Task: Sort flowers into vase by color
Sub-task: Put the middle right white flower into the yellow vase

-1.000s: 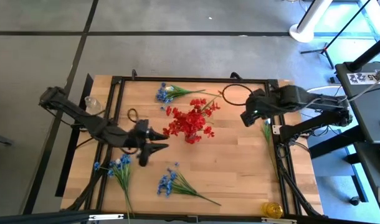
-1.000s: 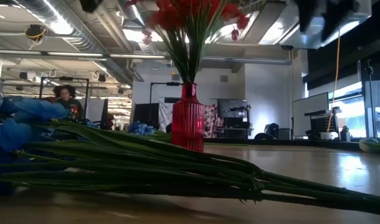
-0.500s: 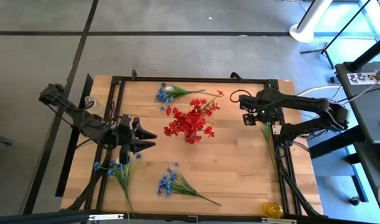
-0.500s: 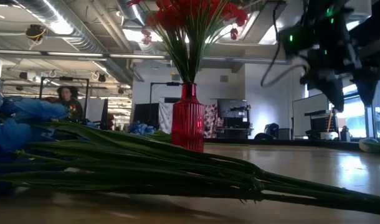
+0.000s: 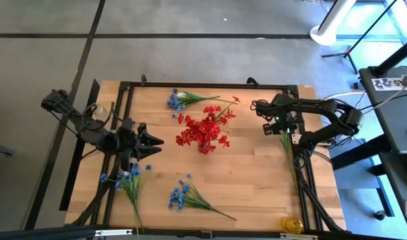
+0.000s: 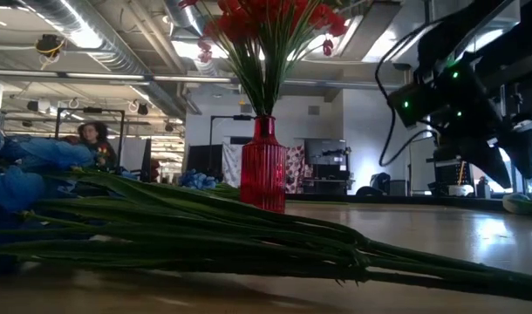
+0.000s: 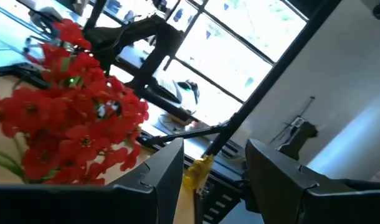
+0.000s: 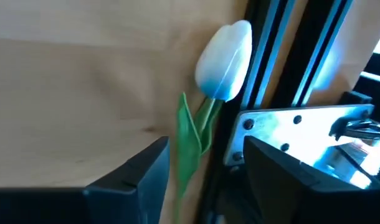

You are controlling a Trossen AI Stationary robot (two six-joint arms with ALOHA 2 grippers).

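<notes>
A red ribbed vase (image 5: 206,148) (image 6: 263,170) stands mid-table, full of red sprigs (image 5: 203,128) (image 7: 65,118). Blue sprigs lie flat on the wood: one at the far side (image 5: 180,100), one near-left (image 5: 127,179), one near-middle (image 5: 183,197) (image 6: 205,235). A white tulip (image 5: 285,141) (image 8: 225,59) lies along the right frame rail. My left gripper (image 5: 154,141) (image 7: 215,180) is open, hovering left of the red bunch and pointing at it. My right gripper (image 5: 275,128) (image 8: 205,177) (image 6: 508,166) is open, pointing down just above the tulip.
A black metal frame (image 5: 293,113) runs round the table's edges. A small clear vessel (image 5: 97,110) sits at the left rail and a yellow object (image 5: 291,225) at the near right corner. Bare wood (image 5: 250,173) lies right of the vase.
My left gripper has drawn back toward the table's left and far side, away from the red bunch. My right gripper has moved toward the table's right edge, come down and tipped to point at the tulip. The flowers have not moved.
</notes>
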